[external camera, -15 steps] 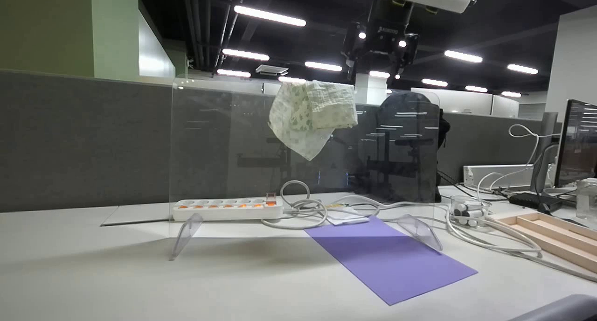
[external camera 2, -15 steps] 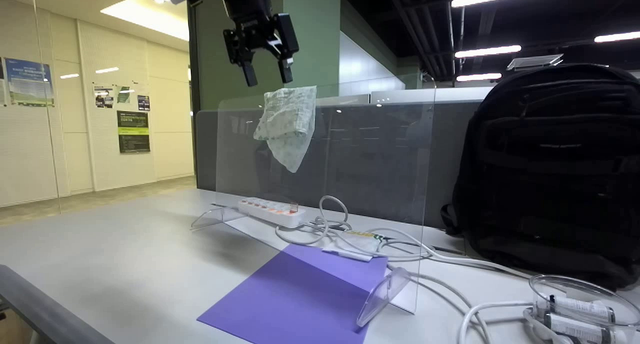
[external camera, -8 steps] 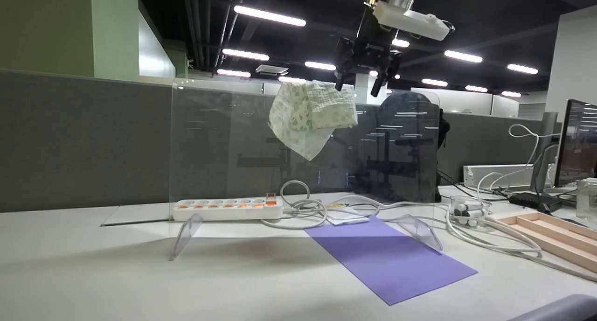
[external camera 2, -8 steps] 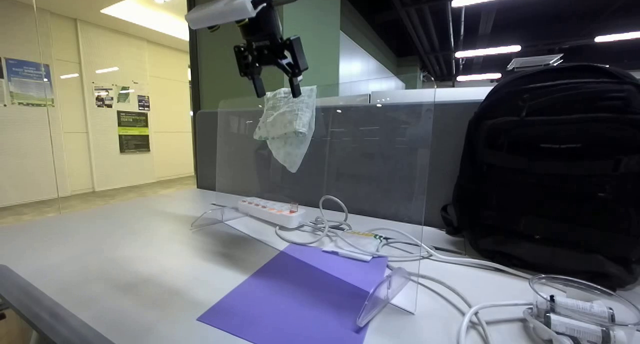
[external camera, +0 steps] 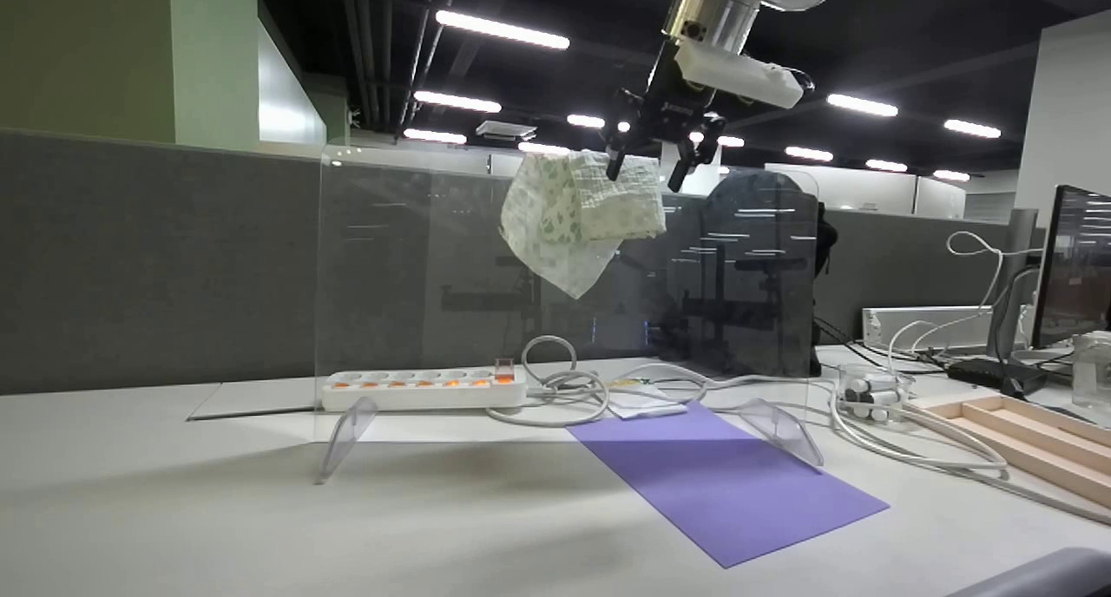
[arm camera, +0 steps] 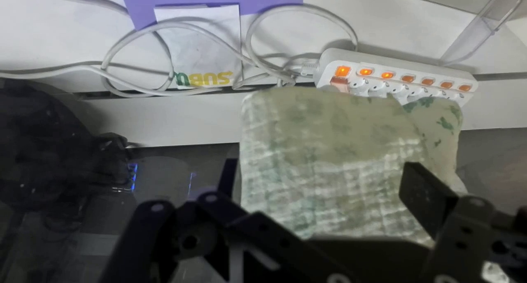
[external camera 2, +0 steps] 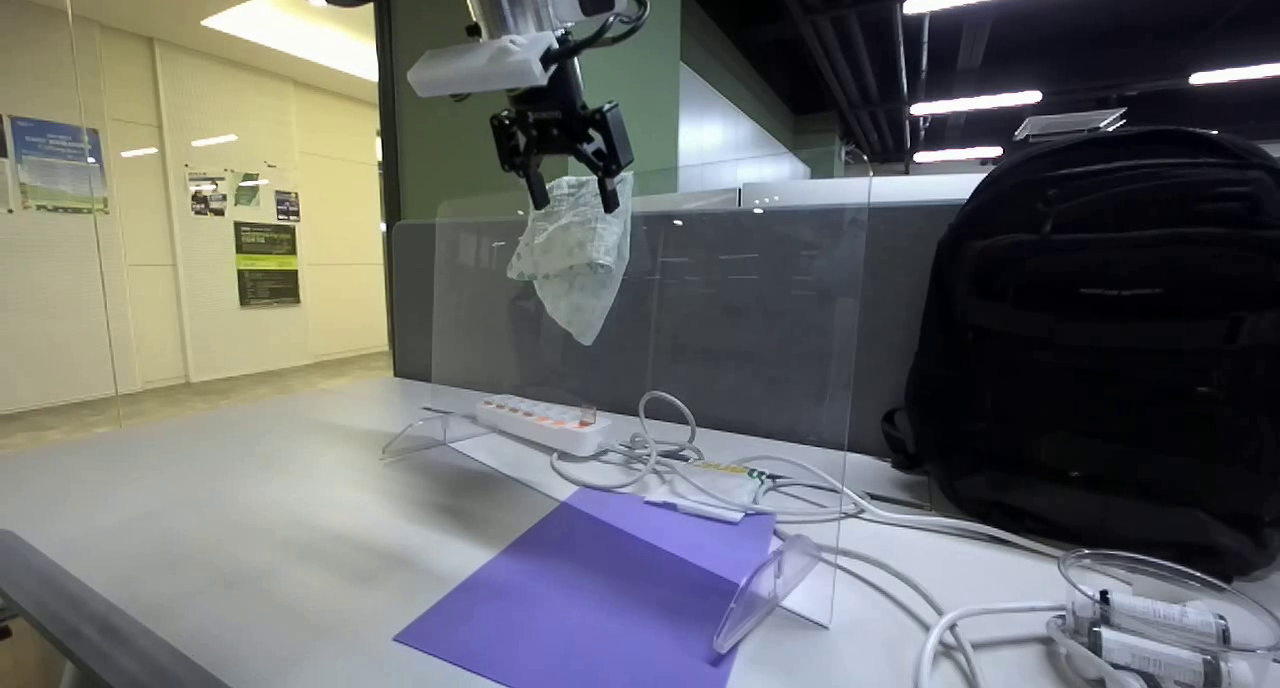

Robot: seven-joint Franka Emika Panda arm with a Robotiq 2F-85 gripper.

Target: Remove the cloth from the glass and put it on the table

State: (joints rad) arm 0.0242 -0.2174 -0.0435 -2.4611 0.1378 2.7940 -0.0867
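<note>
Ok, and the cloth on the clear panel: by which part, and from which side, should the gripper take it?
Probably the top fold of the green-patterned cloth, from above: it is draped over the upper edge of the clear panel. The open fingers are spread roughly along that edge, so closing should bunch fabric, not clamp the panel.

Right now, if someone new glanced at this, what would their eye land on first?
Most likely the pale green patterned cloth draped over the top edge of the clear upright panel, with the open black gripper hovering near its top. Next, perhaps, the flat purple rectangular sheet on the white table. In an exterior view, the large black backpack looms along the right side.
</note>
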